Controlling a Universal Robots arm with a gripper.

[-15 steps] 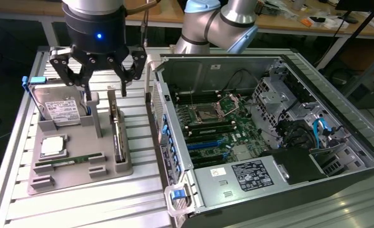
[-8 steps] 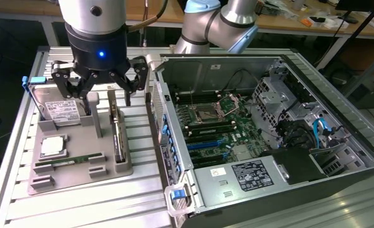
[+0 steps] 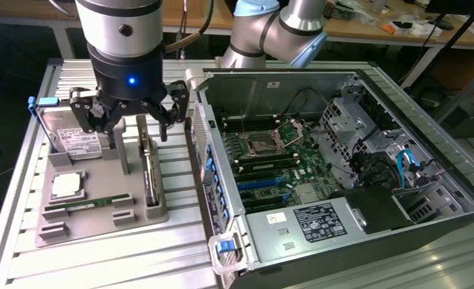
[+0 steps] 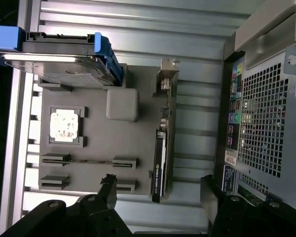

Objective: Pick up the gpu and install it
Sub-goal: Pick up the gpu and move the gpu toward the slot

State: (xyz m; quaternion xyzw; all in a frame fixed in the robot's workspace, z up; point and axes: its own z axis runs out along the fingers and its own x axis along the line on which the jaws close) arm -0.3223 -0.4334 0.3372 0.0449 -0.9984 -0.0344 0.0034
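Exterior view: slatted metal bench [image 3: 100, 265], workshop tables behind; the gpu [image 3: 148, 174] stands on edge in a grey holder [image 3: 100, 226] beside the open computer case [image 3: 253, 90], long axis parallel to the case wall; pincer [image 3: 131, 127] above, spread wide, empty.

gpu [image 3: 150, 174]: dark board, silvery-grey metal edge. hard drive [image 3: 75, 139]: silver w/ white label, blue frame. tray [image 3: 100, 226]: plain matte grey. memory stick [image 3: 88, 205]: green. gripper [image 3: 126, 131]: black, blue LED on body. table [image 3: 100, 265]: silver, ribbed stripes. PC case [image 3: 253, 90]: grey metal; motherboard [image 3: 299, 153] green, blue slots; rear grille [image 4: 266, 123] dot-perforated.
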